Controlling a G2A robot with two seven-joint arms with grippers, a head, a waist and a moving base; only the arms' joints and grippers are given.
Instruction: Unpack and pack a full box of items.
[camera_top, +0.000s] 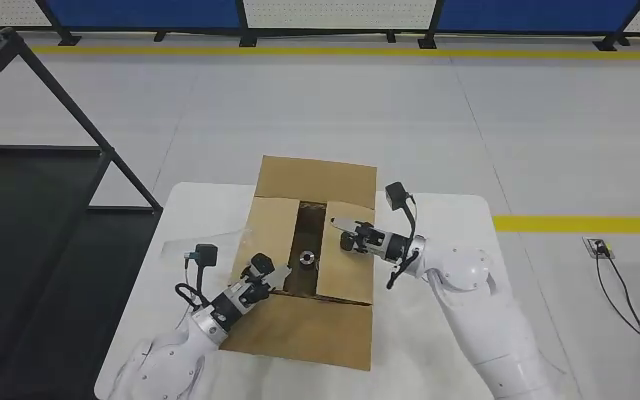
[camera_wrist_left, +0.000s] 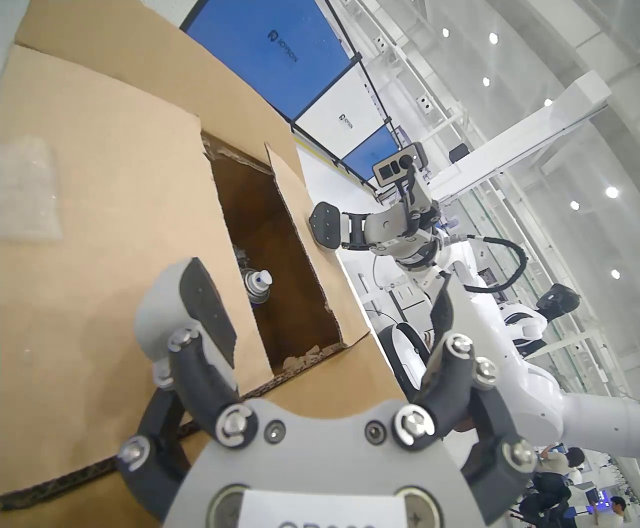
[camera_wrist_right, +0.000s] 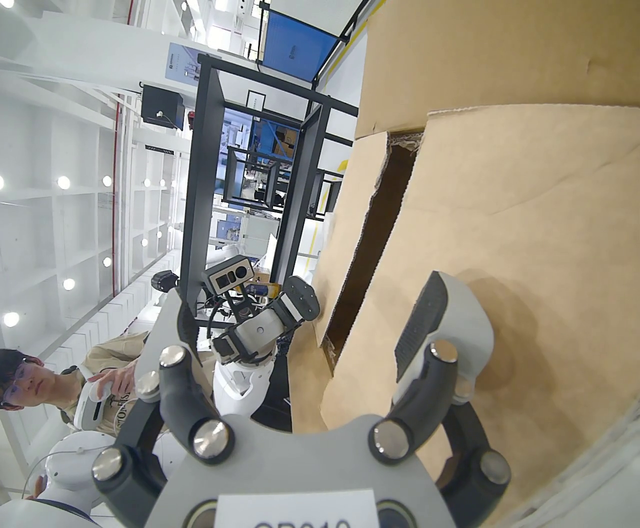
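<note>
A brown cardboard box (camera_top: 316, 183) stands on the white table (camera_top: 440, 215). Its top flaps are partly folded in and leave a dark gap in the middle. Down in that gap a bottle with a white cap (camera_top: 306, 260) (camera_wrist_left: 257, 283) stands inside the box. My left gripper (camera_top: 270, 270) (camera_wrist_left: 325, 310) is open at the gap's near-left end, one finger (camera_wrist_left: 205, 300) over the left flap. My right gripper (camera_top: 343, 231) (camera_wrist_right: 305, 320) is open over the right flap, with one pad (camera_wrist_right: 425, 315) close to the cardboard. Nothing is held between either pair of fingers.
A clear strip of tape is stuck to the cardboard left of the gap. The box's front flap (camera_top: 300, 335) hangs toward the table's near edge. A dark metal frame (camera_top: 70, 130) stands on the floor at the left. Bare tabletop lies right of the box.
</note>
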